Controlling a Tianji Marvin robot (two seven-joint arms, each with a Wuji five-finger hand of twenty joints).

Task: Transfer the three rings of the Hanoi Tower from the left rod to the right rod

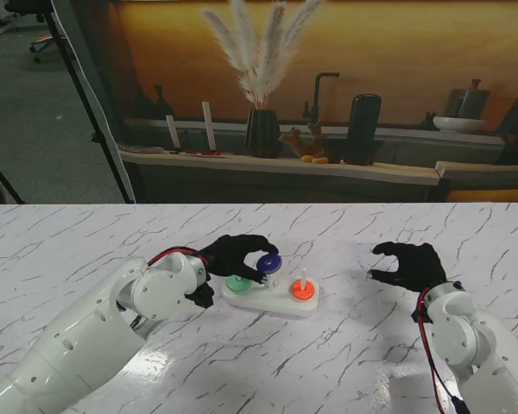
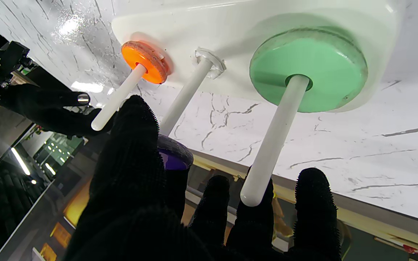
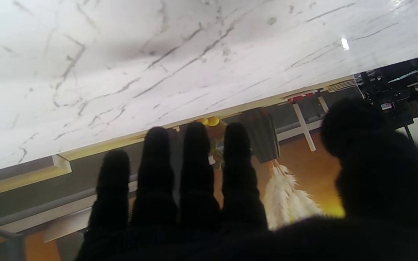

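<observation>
L hand [image 1: 238, 256] pinches the purple ring [image 1: 268, 262] in its fingers, held up near the mid rod [image 2: 186, 95] top, prob. to thread it there as a stopover. Green ring [image 1: 237, 282] sits at the bottom of the left rod [image 2: 275, 139], orange ring [image 1: 302, 289] on the right rod [image 2: 118, 96]. Base [image 1: 281, 301] lies mid-table [image 1: 86, 250], well off every edge. R hand [image 1: 410, 264] hovers apart to the right, fingers spread, holding nothing; plenty of bare marble around.
</observation>
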